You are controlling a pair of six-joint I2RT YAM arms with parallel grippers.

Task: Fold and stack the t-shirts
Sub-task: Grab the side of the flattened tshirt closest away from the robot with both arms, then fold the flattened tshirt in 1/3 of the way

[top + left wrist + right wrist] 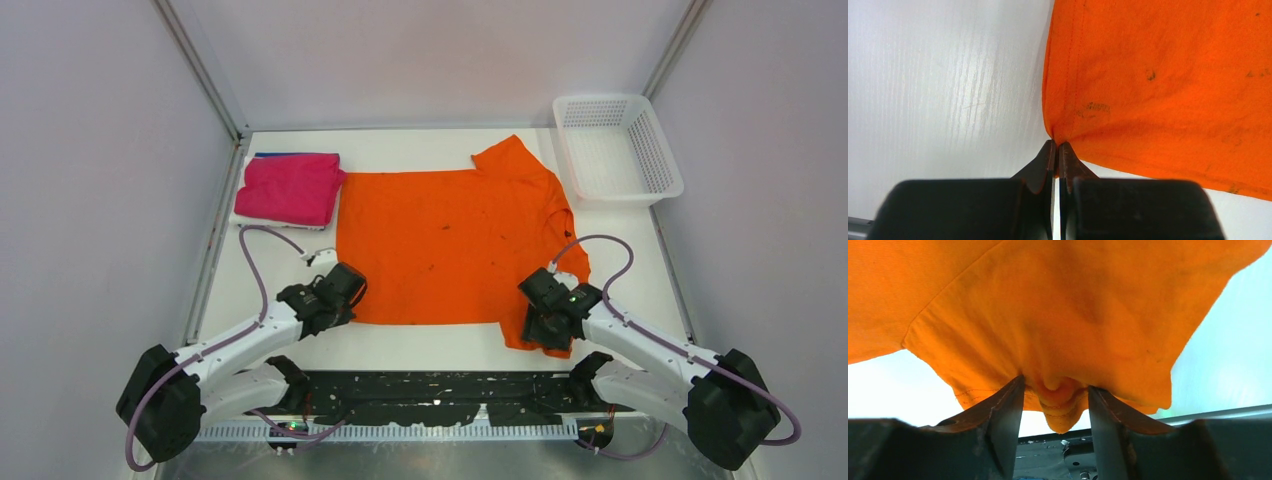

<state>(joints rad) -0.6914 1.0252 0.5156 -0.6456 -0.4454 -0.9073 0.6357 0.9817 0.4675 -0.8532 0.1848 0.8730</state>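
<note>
**One pile folded, the orange shirt yet to fold**

At far left a folded magenta-pink t-shirt (290, 188) lies on a barely showing blue t-shirt (285, 155); that pile looks finished. The plain bright orange t-shirt (445, 240) lies spread flat in the middle of the white surface (420, 345), unfolded. My left fingers (1056, 149) are clenched on its near left hem corner. My right fingers (1055, 395) straddle a wad of its near sleeve; I cannot tell whether they pinch it. The white plastic mesh basket (617, 150) at far right sits just beside the far sleeve, and I judge it clear of the fold.

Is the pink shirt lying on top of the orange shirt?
No, the folded pink shirt lies left of the orange shirt, not on it.
</note>
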